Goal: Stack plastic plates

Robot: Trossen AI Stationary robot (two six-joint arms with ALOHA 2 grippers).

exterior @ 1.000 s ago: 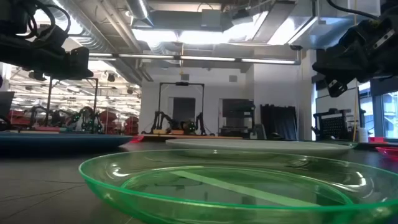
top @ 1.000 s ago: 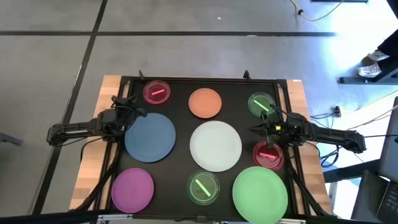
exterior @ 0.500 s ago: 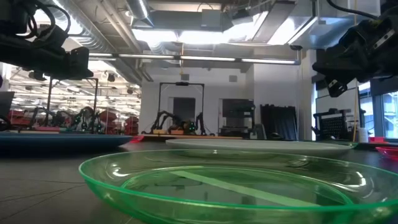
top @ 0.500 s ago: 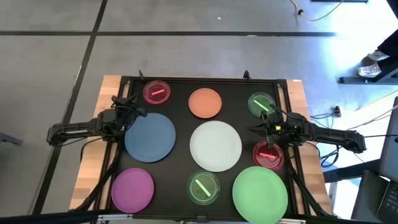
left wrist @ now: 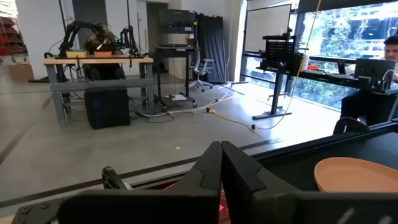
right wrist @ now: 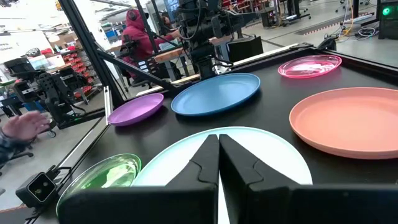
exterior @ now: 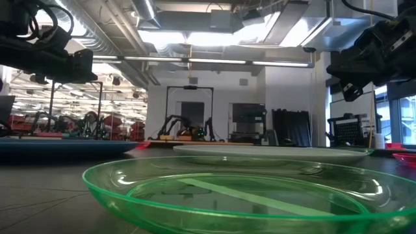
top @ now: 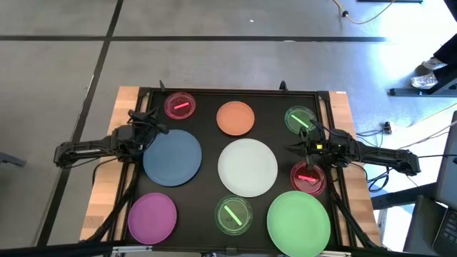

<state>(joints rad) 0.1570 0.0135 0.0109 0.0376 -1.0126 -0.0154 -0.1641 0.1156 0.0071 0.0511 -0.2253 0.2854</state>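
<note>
Both claws are clenched on nothing: the left claw (top: 156, 127) hangs over the far left edge of the blue-grey plate (top: 173, 158), and the right claw (top: 295, 148) sits between the white plate (top: 247, 167) and the two small plates on the right, one green (top: 299, 118), one pink-red (top: 308, 177). Out from them, all unstacked on the dark counter (top: 207, 107), lie the orange plate (top: 235, 118), a pink-red one (top: 179, 106) at the far left, and along the near edge the purple plate (top: 152, 216), a small green one (top: 233, 214) and the light green plate (top: 298, 220).

nine plastic plates (top: 248, 167), flat, unstacked, spread apart
</note>
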